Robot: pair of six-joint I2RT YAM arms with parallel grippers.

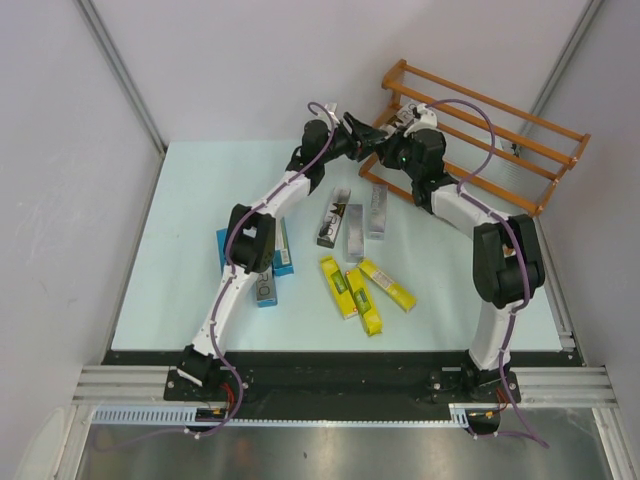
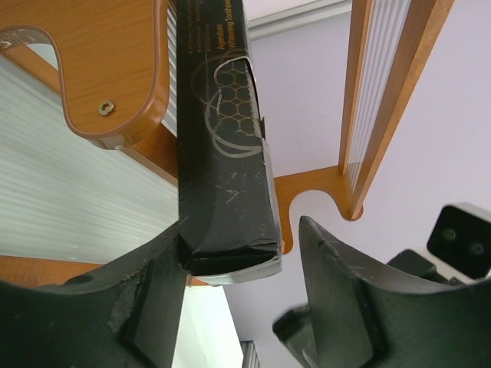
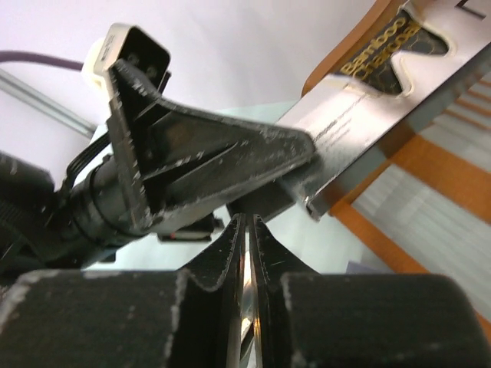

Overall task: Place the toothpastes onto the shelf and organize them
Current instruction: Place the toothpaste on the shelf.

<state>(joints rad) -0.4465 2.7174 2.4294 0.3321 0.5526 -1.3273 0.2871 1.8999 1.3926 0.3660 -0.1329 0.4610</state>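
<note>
While dark carton [image 2: 222, 153] is flanked by half-parted left gripper [image 2: 242, 230], long axis is aimed ahead into shelf [image 2: 115, 69]; right gripper [image 3: 247, 230] is pinched closed.

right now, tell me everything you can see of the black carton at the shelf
A long narrow cardboard toothpaste carton: one face black with honeycomb print and small lettering, another silver-grey with a black panel reading Bamboo Charcoal. Its near end looks scuffed. It runs past the rounded wooden side frame of the shelf. The left gripper stands open around that near end, one finger touching it, the other clear. Whether the rails bear it is hidden.
</note>
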